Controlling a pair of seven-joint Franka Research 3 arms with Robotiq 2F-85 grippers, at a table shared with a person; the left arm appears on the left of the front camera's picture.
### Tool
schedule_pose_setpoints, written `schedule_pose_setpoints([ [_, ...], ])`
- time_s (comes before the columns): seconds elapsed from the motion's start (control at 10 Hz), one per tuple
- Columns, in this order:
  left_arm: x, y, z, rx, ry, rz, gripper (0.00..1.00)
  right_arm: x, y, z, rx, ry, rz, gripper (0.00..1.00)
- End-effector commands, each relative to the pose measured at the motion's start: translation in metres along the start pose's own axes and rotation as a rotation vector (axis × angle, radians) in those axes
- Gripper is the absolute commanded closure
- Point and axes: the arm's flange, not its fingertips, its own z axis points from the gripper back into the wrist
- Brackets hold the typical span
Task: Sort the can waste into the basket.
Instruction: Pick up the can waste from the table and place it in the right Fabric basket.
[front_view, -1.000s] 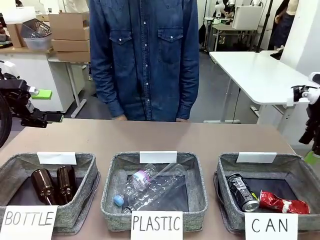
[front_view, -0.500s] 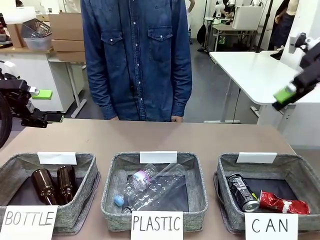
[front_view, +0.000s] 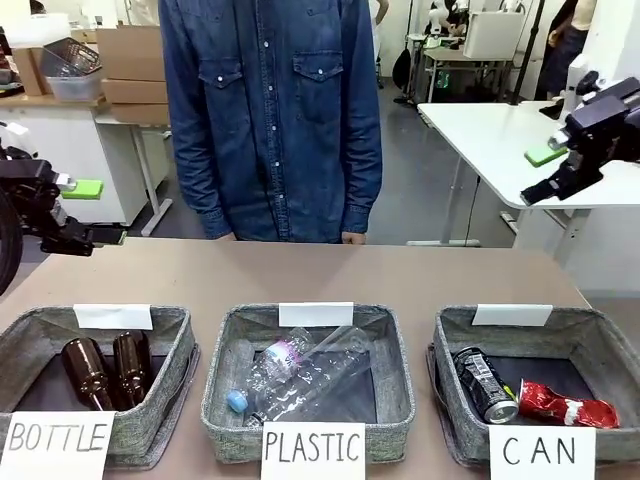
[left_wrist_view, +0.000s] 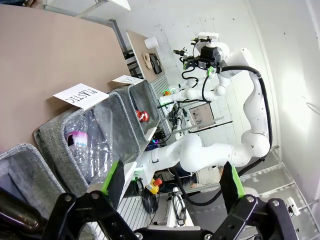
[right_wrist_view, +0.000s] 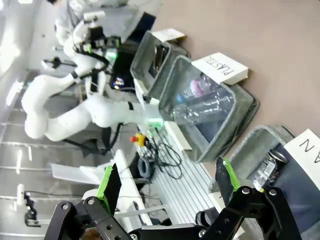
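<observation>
Along the near edge of the table (front_view: 330, 275), three grey baskets are sitting side by side, each with a paper sign. On the right, the CAN basket (front_view: 455, 385) is holding both cans: the black can (front_view: 484, 384) is lying at the left of its floor and the red can (front_view: 566, 408) is lying to its right, dented, the two close together. The middle basket (front_view: 222, 390), signed PLASTIC, is holding clear plastic bottles (front_view: 305, 375). The left basket (front_view: 160, 405), signed BOTTLE, is holding two brown glass bottles (front_view: 108, 368) lying next to each other.

Both arms are hanging above and well apart from the baskets. The left gripper (front_view: 85, 213) is hovering at the picture's left edge over the table's far corner, its jaws standing wide with nothing between them; its own wrist view is showing the green-padded fingers (left_wrist_view: 114, 176) spread apart, with the PLASTIC basket beyond them. The right gripper (front_view: 546, 172) is raised high at the right, over the white table behind, jaws likewise wide and empty; its wrist view is showing the spread fingers (right_wrist_view: 110, 186) above the baskets, with the black can lying in the nearest one.

A person (front_view: 272, 110) in a denim shirt is standing at the far side of the table, arms down.
</observation>
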Motion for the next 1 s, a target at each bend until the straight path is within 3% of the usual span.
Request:
schedule_pose_setpoints([
  [0.0,0.0015,-0.0038,-0.0007,-0.005,-0.009,0.01,0.0,-0.0077,0.0093,0.0029,-0.031,0.023,0.057,0.0],
  [0.9,0.0015,-0.0038,-0.0007,-0.005,-0.009,0.01,0.0,-0.0077,0.0093,0.0029,-0.031,0.023,0.057,0.0],
])
